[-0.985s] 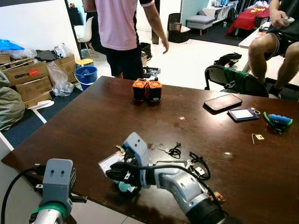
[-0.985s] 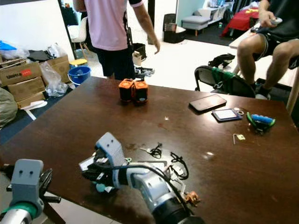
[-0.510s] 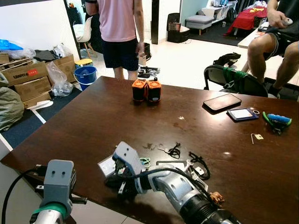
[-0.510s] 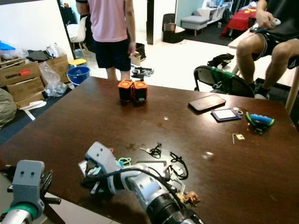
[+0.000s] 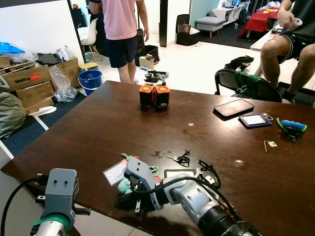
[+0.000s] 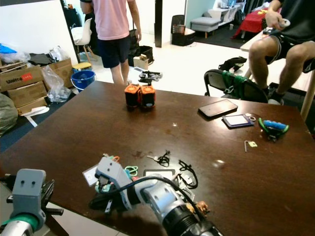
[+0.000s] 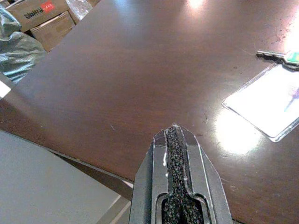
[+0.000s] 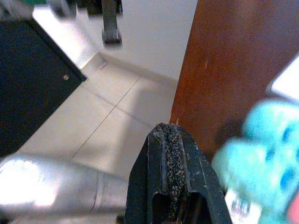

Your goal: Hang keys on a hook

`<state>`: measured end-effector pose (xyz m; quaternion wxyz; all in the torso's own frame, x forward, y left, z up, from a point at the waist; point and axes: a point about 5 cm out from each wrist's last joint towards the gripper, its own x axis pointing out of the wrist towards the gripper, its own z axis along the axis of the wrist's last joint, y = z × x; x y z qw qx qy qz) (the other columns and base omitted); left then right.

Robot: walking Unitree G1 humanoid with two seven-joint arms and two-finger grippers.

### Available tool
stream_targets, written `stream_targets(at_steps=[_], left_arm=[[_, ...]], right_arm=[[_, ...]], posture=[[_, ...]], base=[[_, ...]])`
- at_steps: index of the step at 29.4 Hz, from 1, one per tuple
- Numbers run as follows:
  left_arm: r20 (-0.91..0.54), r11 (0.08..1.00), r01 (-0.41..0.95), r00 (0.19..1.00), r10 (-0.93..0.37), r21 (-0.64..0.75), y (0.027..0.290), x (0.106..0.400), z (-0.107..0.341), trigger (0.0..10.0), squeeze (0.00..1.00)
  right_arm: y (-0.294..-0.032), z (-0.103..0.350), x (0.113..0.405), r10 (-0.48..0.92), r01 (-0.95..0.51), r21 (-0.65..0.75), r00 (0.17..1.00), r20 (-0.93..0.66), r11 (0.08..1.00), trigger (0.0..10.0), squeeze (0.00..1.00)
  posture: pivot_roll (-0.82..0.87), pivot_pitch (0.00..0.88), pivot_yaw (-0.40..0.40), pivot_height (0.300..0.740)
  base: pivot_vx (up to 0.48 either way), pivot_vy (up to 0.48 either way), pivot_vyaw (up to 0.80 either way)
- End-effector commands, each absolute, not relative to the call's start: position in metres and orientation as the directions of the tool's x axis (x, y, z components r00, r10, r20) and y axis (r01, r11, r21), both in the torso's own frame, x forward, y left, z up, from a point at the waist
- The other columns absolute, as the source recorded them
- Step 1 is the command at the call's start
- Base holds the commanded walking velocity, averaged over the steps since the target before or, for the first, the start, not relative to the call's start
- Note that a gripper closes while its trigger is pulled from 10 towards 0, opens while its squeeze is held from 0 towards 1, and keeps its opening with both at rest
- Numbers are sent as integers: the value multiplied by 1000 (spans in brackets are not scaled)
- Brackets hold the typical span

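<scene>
The key bunch lies near the table's front edge: a teal charm (image 5: 124, 185), a clear card badge (image 5: 114, 172), a green ring (image 5: 153, 170) and a key with a green head (image 7: 290, 57). My right gripper (image 5: 127, 201) reaches across to the left and hangs over the table edge just in front of the charm (image 8: 264, 140). Its pads (image 8: 169, 154) are pressed together with nothing between them. My left gripper (image 7: 174, 128) is shut too, low at the front left corner, pointing ahead over the table, with the badge (image 7: 266, 109) off to its right.
Black cords (image 5: 184, 158) and a black lanyard (image 5: 209, 169) lie right of the bunch. Two orange blocks (image 5: 154, 95) stand at the table's back edge; a phone (image 5: 234, 107), a blue-edged card (image 5: 255, 120) and pliers (image 5: 293, 127) lie far right. A person in pink (image 5: 120, 29) stands behind the table, another sits at the right (image 5: 290, 44).
My right gripper has drawn back toward the table's front edge and dipped over it, leaving the teal charm beside it. The person in pink has walked farther away.
</scene>
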<state>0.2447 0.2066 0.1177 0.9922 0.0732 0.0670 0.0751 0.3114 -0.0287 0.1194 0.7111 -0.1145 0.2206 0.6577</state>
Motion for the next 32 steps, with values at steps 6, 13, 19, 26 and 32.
stream_targets(at_steps=[6,13,19,26,32], left_arm=[[-147,975,-136,976,163,176,209,244,112,10000,0],[-149,974,-138,975,165,178,210,242,112,10000,0],[-150,974,-136,975,164,179,210,242,113,10000,0],[-157,975,-128,975,157,182,210,242,112,10000,0],[-164,976,-119,975,150,182,209,241,112,10000,0]], right_arm=[[-44,119,317,882,-974,155,75,-465,165,0,0],[-59,127,330,883,-956,134,182,-433,263,0,0],[-64,136,340,883,-933,137,257,-392,332,0,0],[-77,143,357,830,-872,92,417,-371,480,0,0],[-81,145,360,812,-852,84,457,-363,517,0,0]], posture=[[-26,58,166,740],[-26,58,166,740],[-17,64,171,740],[-17,64,171,740],[-17,64,171,740]], base=[[0,0,0],[0,0,0],[0,0,0],[0,0,0],[0,0,0]])
